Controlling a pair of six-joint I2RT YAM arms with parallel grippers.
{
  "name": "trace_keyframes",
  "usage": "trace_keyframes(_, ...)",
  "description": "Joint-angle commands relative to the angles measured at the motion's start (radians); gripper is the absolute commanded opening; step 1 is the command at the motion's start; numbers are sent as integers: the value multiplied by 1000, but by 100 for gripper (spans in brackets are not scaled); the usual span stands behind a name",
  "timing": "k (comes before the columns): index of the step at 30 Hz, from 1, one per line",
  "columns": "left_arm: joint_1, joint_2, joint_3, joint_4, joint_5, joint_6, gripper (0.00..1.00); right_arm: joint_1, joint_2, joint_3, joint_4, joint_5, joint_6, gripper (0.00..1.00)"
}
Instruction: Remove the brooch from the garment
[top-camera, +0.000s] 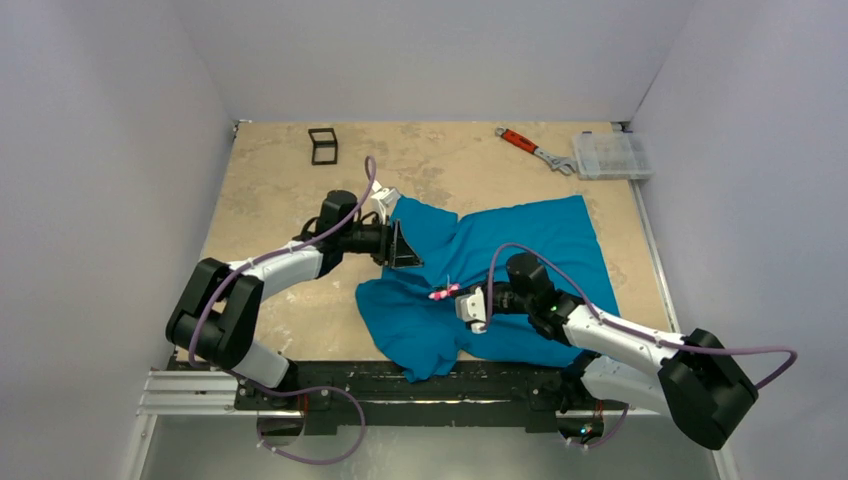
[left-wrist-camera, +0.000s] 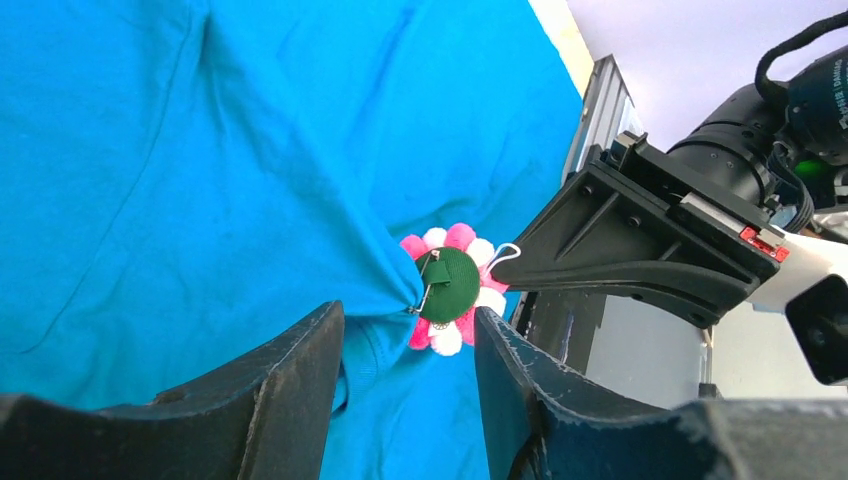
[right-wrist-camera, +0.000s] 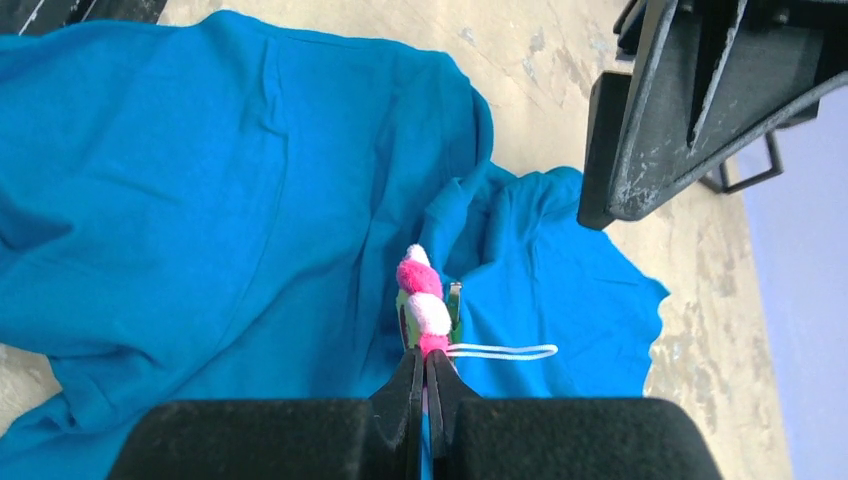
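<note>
The teal T-shirt (top-camera: 520, 270) lies crumpled on the table, right of centre. The brooch (top-camera: 443, 293), with pink and white petals, is lifted but still pinned to it. My right gripper (top-camera: 463, 298) is shut on the brooch's edge; the right wrist view shows the fingertips (right-wrist-camera: 412, 385) pinching the petals (right-wrist-camera: 425, 300). The left wrist view shows the brooch's green back (left-wrist-camera: 448, 285) with its pin still caught in a pulled-up point of the shirt (left-wrist-camera: 200, 180). My left gripper (top-camera: 404, 245) is open over the shirt's upper left part, its fingers (left-wrist-camera: 290, 400) spread on either side below the brooch.
A red-handled wrench (top-camera: 530, 148) and a clear plastic box (top-camera: 612, 155) lie at the back right. A small black frame (top-camera: 323, 145) stands at the back left. Grey walls enclose the table on three sides.
</note>
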Motion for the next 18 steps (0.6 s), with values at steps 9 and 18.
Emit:
trace_keyframes(9, -72, 84, 56, -4, 71, 109, 30, 19, 4, -28, 169, -26, -153, 0)
trace_keyframes(18, -99, 175, 107, -18, 78, 43, 33, 22, 13, -16, 163, -24, -151, 0)
